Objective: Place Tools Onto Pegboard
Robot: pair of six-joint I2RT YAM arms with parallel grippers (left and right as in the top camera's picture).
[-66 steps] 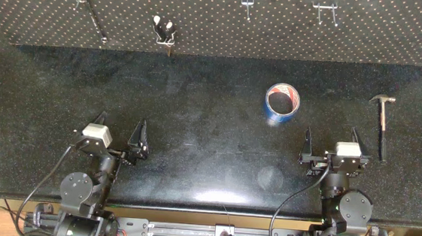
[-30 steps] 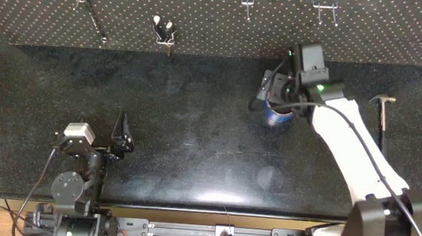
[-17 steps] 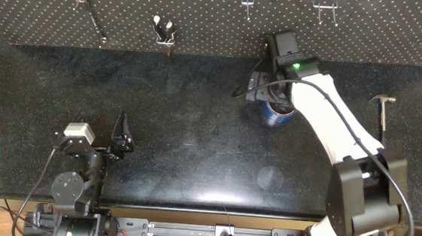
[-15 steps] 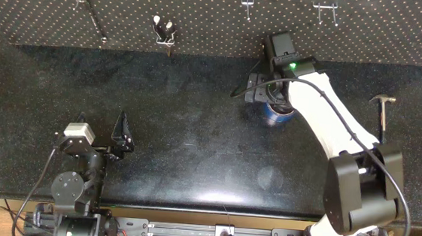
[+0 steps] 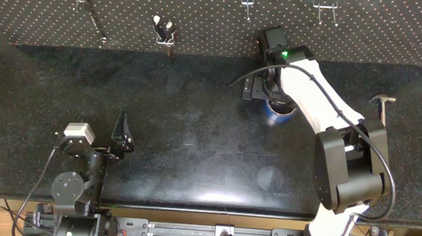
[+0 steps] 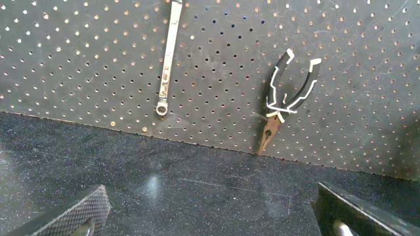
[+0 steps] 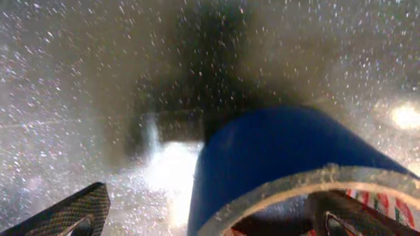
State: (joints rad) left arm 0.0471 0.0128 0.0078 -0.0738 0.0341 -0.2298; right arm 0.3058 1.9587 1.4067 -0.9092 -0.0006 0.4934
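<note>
Blue tape roll (image 5: 279,113) sits on the black speckled table (image 5: 194,139), right of centre in the upper half of the top view, a little below the pegboard's lower edge; in the right wrist view the roll (image 7: 275,151) is close up, its grey rim curving across, with red-and-white print inside it.

Right gripper (image 5: 264,90) is at the roll's upper-left side in the top view, its arm reaching up from the lower right; in its own wrist view the right gripper (image 7: 210,219) has jaws spread wide and astride the roll's wall, one finger (image 7: 348,216) inside the ring and the other well outside it over bare table; nothing is clamped.

Left gripper (image 5: 101,127) is low on the left of the top view, near its base; in its wrist view the left gripper (image 6: 210,219) is wide open with nothing between the fingers.

Pegboard (image 5: 204,12) runs along the top of the top view; wrench (image 5: 92,14) (image 6: 167,59) hangs at its upper left; pliers (image 5: 163,30) (image 6: 285,98) hang to the right of it, nose down, touching the table edge or just above it, cannot tell which; two bare metal hooks (image 5: 247,6) (image 5: 326,12) sit further right.

Hammer (image 5: 381,128) lies on the table at the right edge, head toward the pegboard, well apart from the roll.
</note>
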